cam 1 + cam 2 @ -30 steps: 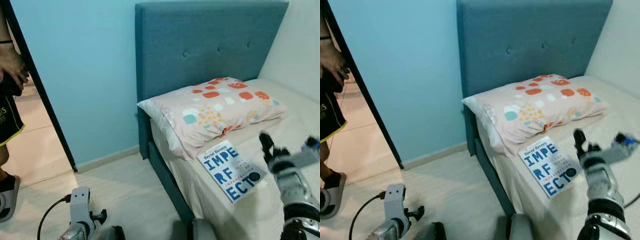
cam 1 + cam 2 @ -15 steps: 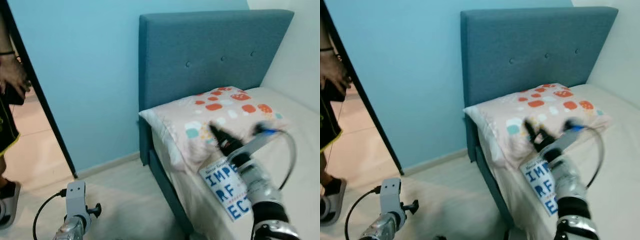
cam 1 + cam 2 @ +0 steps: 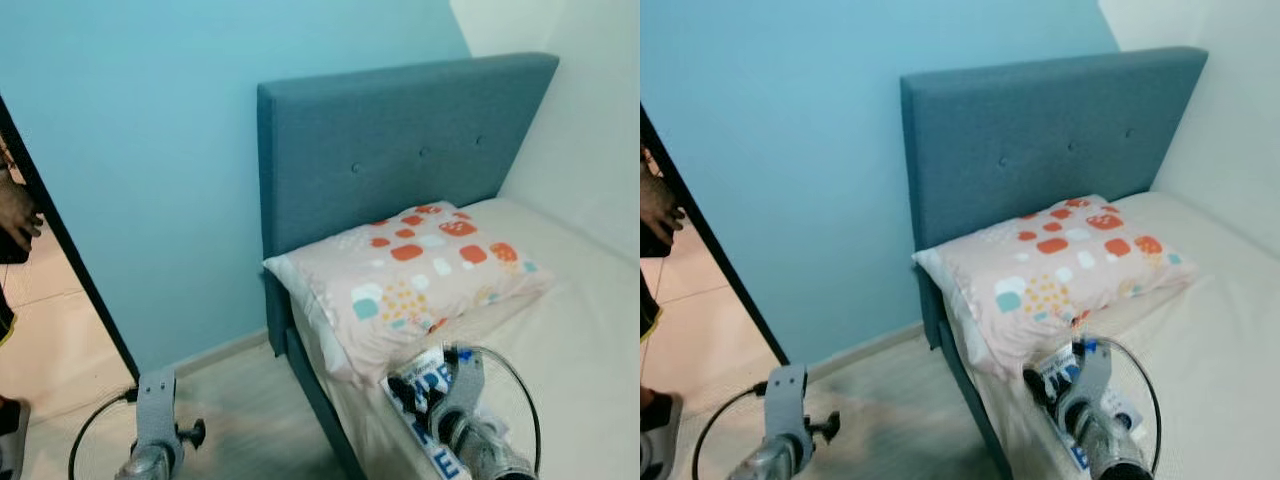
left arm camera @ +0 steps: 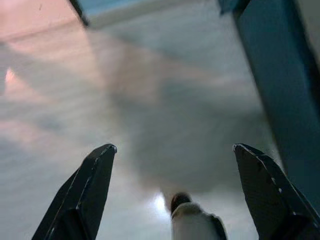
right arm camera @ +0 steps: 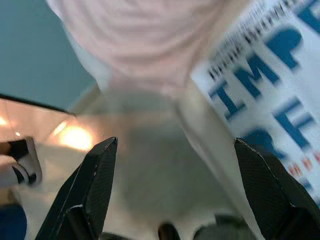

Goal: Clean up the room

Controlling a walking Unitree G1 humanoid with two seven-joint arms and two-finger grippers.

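Observation:
A white book with big blue letters (image 5: 265, 95) lies on the bed's near edge, just below a pink pillow with coloured patches (image 3: 400, 270). My right gripper (image 5: 175, 142) hovers open over the book's corner at the mattress edge, with nothing between its fingers. In the left eye view the right arm (image 3: 460, 420) covers most of the book (image 3: 424, 384). My left gripper (image 4: 175, 147) hangs open over the pale floor beside the bed frame (image 4: 270, 75); its arm (image 3: 155, 420) shows low on the left.
A blue padded headboard (image 3: 400, 150) stands against the light blue wall. The cream mattress (image 3: 570, 330) stretches to the right. A person stands in the doorway at the left, a hand (image 3: 15, 215) and a foot (image 3: 650, 440) in sight. Pale floor (image 3: 230, 400) lies beside the bed.
The camera has shifted, so the whole scene sits differently. My right arm has swung left across the book and hovers over the bed's edge. The left arm has risen.

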